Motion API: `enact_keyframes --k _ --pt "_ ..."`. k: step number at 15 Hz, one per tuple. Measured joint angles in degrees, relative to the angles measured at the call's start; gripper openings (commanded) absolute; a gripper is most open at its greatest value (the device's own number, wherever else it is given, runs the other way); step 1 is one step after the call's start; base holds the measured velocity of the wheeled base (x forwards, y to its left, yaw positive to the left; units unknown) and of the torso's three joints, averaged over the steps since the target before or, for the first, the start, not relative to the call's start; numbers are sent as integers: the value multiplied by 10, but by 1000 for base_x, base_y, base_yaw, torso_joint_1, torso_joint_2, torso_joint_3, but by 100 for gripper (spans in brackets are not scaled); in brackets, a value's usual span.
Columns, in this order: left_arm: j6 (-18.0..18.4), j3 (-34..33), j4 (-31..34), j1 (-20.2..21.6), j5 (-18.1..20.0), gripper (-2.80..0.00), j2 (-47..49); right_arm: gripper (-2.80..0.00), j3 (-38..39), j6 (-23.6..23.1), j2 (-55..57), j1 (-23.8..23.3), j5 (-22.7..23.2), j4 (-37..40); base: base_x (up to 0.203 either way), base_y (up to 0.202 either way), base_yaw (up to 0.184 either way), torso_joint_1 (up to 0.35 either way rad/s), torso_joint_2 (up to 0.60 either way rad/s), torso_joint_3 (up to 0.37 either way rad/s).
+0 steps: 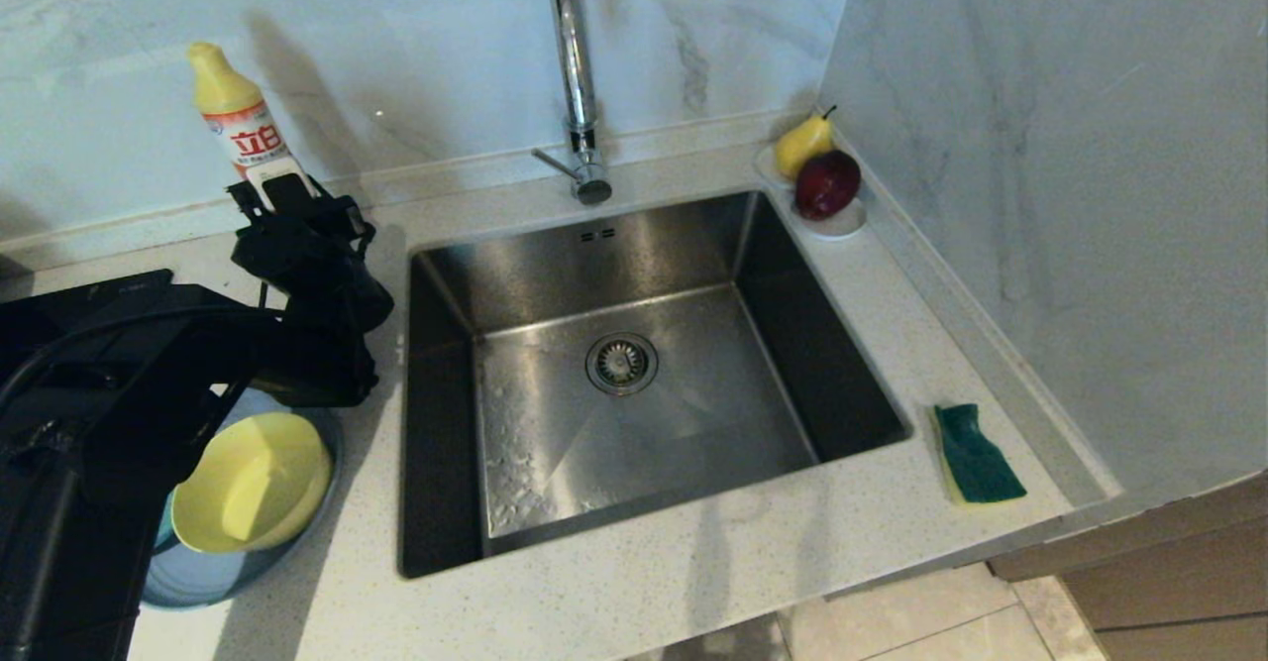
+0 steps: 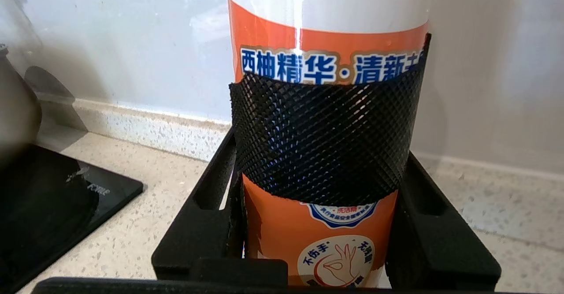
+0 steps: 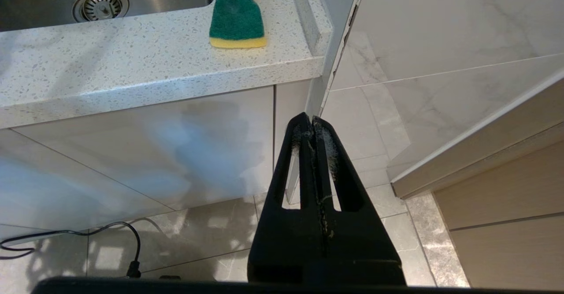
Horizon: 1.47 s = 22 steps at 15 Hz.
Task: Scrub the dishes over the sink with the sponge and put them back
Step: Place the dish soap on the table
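left gripper (image 2: 324,184) clamping detergent bottle (image 2: 326,109)

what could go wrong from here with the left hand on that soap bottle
1. The left hand grips the detergent bottle low on its body, so the tall bottle may tip or slip if lifted quickly.
2. The yellow bowl sits stacked on the plate right under the left arm; a low swing might knock it.
3. The sponge lies across the sink from the bottle, while the right hand hangs shut just past the counter's edge, above its top.
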<state>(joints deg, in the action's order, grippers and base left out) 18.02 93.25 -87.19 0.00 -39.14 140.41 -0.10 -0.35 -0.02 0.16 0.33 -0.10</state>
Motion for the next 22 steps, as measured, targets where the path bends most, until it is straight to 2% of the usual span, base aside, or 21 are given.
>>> enact_keyframes --k 3,4,5,15,22 --pt "0 1 1 0 0 -280 6 -280 0 0 0 0 0 0 0 0 0 0 0 0" --pt "1 1 0 0 0 -225 8 -280 0 0 0 0 0 0 0 0 0 0 0 0" --pt "0 1 0 0 0 0 9 -280 0 0 0 0 0 0 0 0 0 0 0 0" --pt "-7 -4 0 0 -2 0 -2 -280 0 0 0 0 0 0 0 0 0 0 0 0" --pt "-5 -40 0 -3 -5 0 -75 -280 0 0 0 0 0 0 0 0 0 0 0 0"
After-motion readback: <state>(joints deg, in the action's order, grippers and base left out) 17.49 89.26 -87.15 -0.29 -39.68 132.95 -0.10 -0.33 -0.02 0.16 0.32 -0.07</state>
